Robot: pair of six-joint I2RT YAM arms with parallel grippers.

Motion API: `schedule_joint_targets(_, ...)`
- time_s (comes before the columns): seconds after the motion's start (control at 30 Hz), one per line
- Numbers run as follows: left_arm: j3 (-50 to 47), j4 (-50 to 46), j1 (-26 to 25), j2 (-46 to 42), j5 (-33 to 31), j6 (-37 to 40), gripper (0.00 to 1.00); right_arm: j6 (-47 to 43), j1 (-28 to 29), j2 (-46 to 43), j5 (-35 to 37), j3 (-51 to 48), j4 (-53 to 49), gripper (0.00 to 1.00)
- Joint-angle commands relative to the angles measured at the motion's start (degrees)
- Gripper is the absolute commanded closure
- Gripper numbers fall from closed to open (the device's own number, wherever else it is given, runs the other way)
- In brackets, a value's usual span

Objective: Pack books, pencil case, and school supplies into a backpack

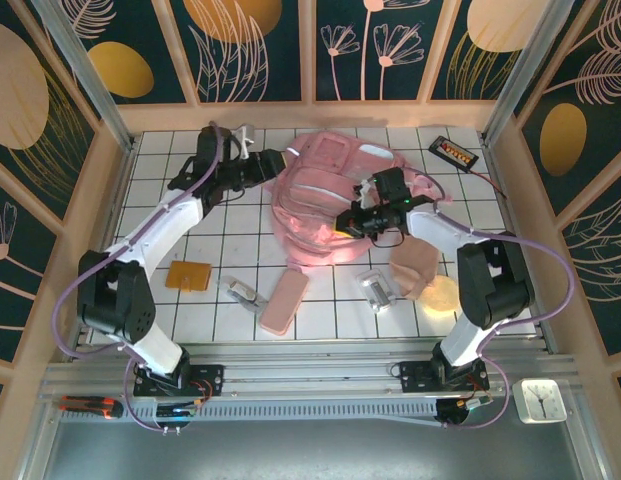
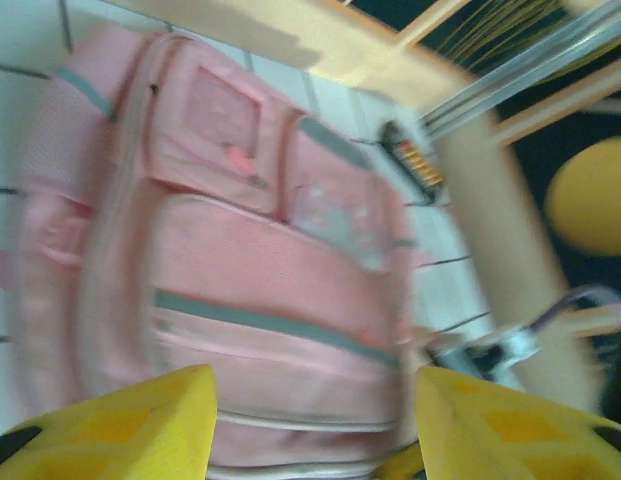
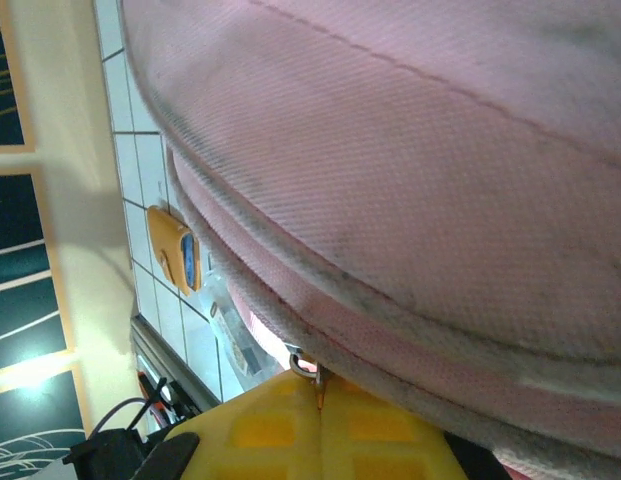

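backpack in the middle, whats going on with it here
The right gripper is shut on a zip pull of the pink backpack, apparently working its zip. The left gripper hangs open at the bag's left side, holding nothing. The pencil case, orange pad and silver clips lie on the table, not yet packed.

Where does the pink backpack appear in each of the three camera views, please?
Top external: the backpack lies mid-table, toward the far side, between the two arms.
Left wrist: the backpack spans the centre of the picture, blurred.
Right wrist: the backpack covers the upper right, close up, its seams running diagonally.
Shared landmark: the white tiled table, seen left of the backpack in both wrist views.
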Motion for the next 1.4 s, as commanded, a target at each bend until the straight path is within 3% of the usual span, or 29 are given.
schedule_joint_targets(0.0,1.1,-17.2,-4.2,1.7,-11.8,35.4,0.44,-5.2,-2.5,-1.5,-0.7,2.1,-4.4,1.0)
schedule_joint_targets(0.13,-3.3,-11.2,-5.9,1.3,-16.5,48.0,0.48,-5.8,-4.1,-1.4,-1.7,2.7,-5.1,1.0)
schedule_joint_targets(0.3,-7.6,-2.1,-8.7,1.6,-17.2,65.6,0.48,-5.0,-4.1,-1.3,-3.4,2.9,-4.4,1.0)
schedule_joint_targets(0.47,-8.0,3.4,-9.3,4.5,-16.9,74.6,0.48,-4.5,-4.0,-2.5,-3.5,2.6,-4.8,1.0)
schedule_joint_targets(0.8,-2.3,4.9,-10.2,14.3,-16.2,78.3,0.52,-4.2,-4.1,-2.6,-3.7,3.9,-6.1,1.0)
schedule_joint_targets(0.93,-0.3,5.6,-10.5,16.5,-16.6,77.9,0.59,-3.9,-3.9,-2.4,-4.0,3.6,-5.7,1.0)
schedule_joint_targets(1.03,1.8,5.4,-10.6,18.2,-16.6,77.9,0.68,-3.6,-4.0,-2.5,-4.3,2.6,-4.9,1.0)
schedule_joint_targets(1.1,3.3,5.2,-10.8,19.2,-16.1,77.8,0.81,-3.4,-3.9,-2.4,-4.7,2.1,-4.5,1.0)
schedule_joint_targets(1.17,5.2,4.3,-10.9,20.6,-15.3,77.8,1.0,-3.7,-3.8,-2.1,-4.9,2.0,-4.7,1.0)
schedule_joint_targets(1.23,6.6,3.2,-11.0,21.5,-14.4,77.4,1.0,-4.4,-3.9,-1.9,-4.6,2.2,-5.4,1.0)
schedule_joint_targets(1.37,10.1,2.1,-11.0,21.9,-14.2,68.4,1.0,-4.4,-4.1,-1.7,-4.1,2.3,-5.4,1.0)
